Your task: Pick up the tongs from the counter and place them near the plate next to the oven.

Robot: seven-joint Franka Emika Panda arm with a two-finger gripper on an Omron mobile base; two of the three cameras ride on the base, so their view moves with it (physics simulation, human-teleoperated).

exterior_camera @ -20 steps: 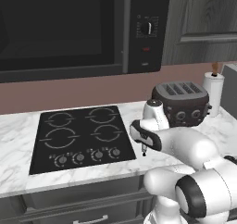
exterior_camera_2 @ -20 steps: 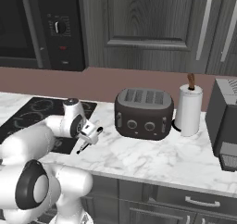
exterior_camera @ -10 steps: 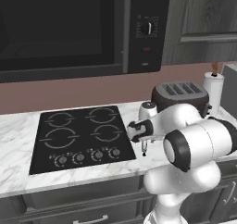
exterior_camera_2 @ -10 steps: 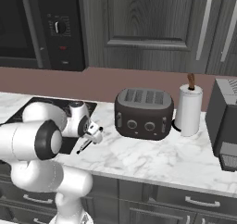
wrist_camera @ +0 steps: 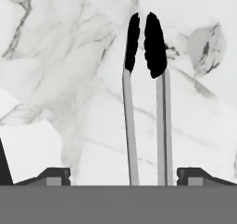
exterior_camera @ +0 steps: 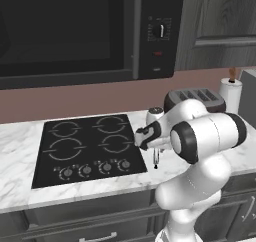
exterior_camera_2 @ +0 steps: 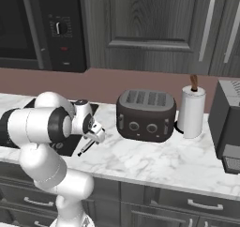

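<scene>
Jaws open around the tongs (wrist_camera: 144,102), still lying just right of the cooktop (exterior_camera: 90,148) on the bench (exterior_camera_2: 154,158); I judge a fast swing could twist them loose once gripped.

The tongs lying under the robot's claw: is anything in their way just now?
Nothing visible blocks them. The tongs lie on bare counter under the open claw with their dark tips towards the front edge, just right of the cooktop. The toaster stands apart, further right. The plate's spot can't be judged from here.
</scene>
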